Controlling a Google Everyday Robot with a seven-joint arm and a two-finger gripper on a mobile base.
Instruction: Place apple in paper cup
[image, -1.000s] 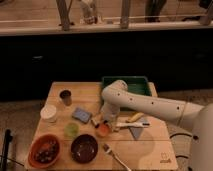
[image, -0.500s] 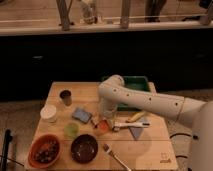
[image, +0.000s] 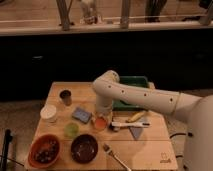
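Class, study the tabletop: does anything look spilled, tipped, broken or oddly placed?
Nothing stands out. The paper cup, dark cup and green cup stand upright, and both bowls sit flat near the front edge. The gripper is raised above the table. A fork lies loose at the front, but nothing is spilled.

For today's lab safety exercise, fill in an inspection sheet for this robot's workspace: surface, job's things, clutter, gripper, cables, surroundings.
Surface: wooden table, crowded.
Job's things: apple near table centre; paper cup at the left edge, apart from it.
Clutter: small green cup, orange bowl, dark bowl, dark cup, blue sponge, green tray, fork, banana.
Gripper: gripper shut, raised above the table.
Cables: nothing seen.
Surroundings: railing behind the table.
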